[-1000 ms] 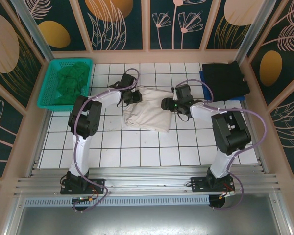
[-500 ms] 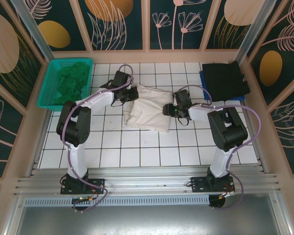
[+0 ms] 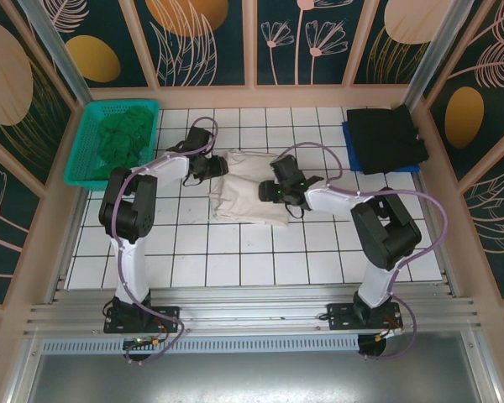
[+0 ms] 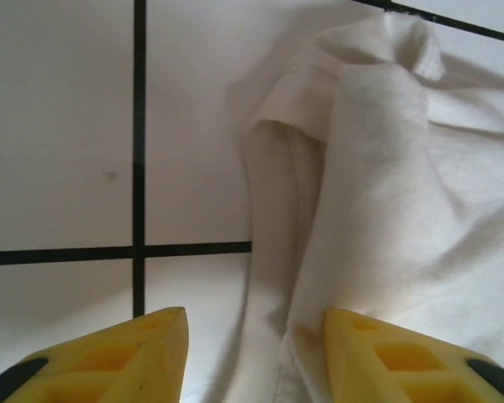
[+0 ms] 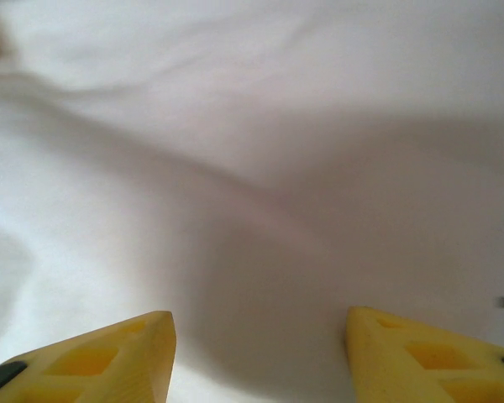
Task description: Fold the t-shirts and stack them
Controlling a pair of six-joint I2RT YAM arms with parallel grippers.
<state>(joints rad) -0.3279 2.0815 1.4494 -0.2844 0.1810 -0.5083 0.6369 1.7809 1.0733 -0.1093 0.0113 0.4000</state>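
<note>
- The cream shirt (image 3: 245, 189) lay as a rumpled, half-folded heap in the middle of the tabletop (image 3: 235, 252), between the two arms.
- The left gripper (image 4: 254, 312) stood with its jaws apart at the shirt's left edge. A bunched hem ran up between the fingers, and nothing was clamped.
- The right gripper (image 5: 259, 313) hovered open just over the middle of the cloth, holding nothing.
- The step in hand looked like squaring up the fold. The left gripper would do best to close on every layer of that hem, not the top one alone.
- The right gripper would need to pinch or pin the opposite side, so the cloth came up taut and the fold landed straight.
- A low, slow lift would likely keep the layers from sliding apart.
- The black shirt (image 3: 386, 134) lay folded on a blue mat (image 3: 348, 138) at the far right, probably the stacking spot.
- The green shirt (image 3: 122, 138) sat crumpled in a teal basket (image 3: 92, 182) at the far left.
- The tabletop was smooth white tile with dark grid lines, so the cloth probably slid easily.
- Dark panels painted with leaves and flowers, in pale frames, walled it on three sides.
</note>
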